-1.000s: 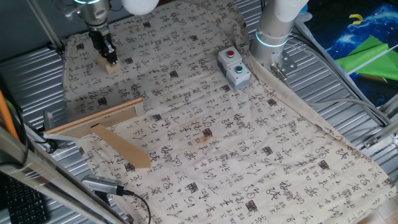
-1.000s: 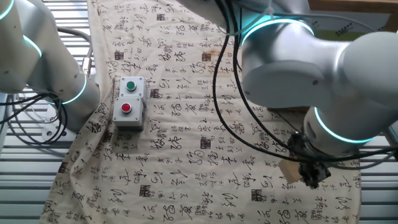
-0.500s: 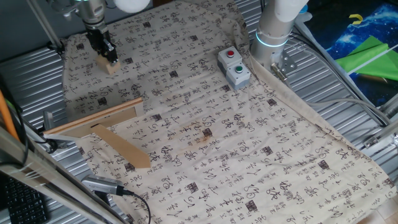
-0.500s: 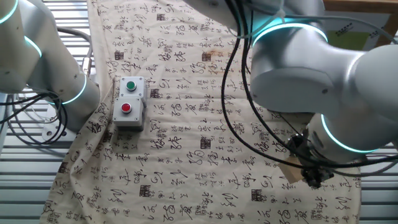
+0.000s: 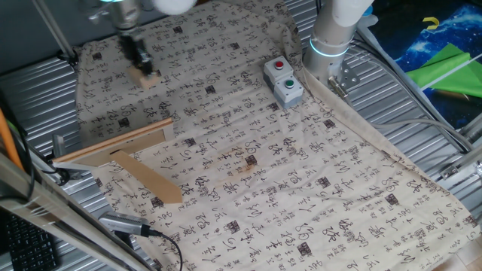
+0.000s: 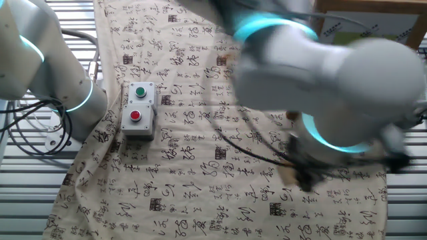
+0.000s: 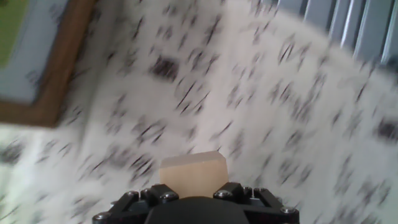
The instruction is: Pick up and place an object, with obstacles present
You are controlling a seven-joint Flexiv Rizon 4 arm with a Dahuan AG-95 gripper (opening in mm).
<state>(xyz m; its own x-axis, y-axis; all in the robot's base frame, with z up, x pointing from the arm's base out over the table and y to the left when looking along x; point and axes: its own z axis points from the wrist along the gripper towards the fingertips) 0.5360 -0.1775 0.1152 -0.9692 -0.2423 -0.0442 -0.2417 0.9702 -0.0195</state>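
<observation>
You had the worktop (image 5: 422, 83) of ribbed metal spread with a pale cloth (image 5: 301, 188) printed all over with dark characters. In one fixed view the cloth ran from the far left corner down to the near right edge. A second white arm (image 5: 335, 30) with a glowing ring stood at the far side, beside the button box.

Your working arm (image 6: 320, 87) filled much of the other fixed view as a blurred grey-white mass with a cyan ring. In one fixed view only its lower part showed at the top left, also blurred.

Near the left edge of the cloth lay the wide flat plank (image 5: 151, 179) and the narrow batten (image 5: 113, 144). The batten ran from the left rim up to the right, and the plank slanted down to the right from under it. Both lay well apart from the hand.

The grey button box (image 5: 283, 81), with one red and one green button, sat on the cloth near the second arm's base.

Your hand (image 5: 141, 66) was at the far left part of the cloth, closed around the small wooden block (image 5: 143, 77). In the hand view the block (image 7: 193, 173) showed just past the dark fingers (image 7: 233, 191), held between them. The cloth behind it was smeared. Whether the block touched the cloth, you could not tell.
</observation>
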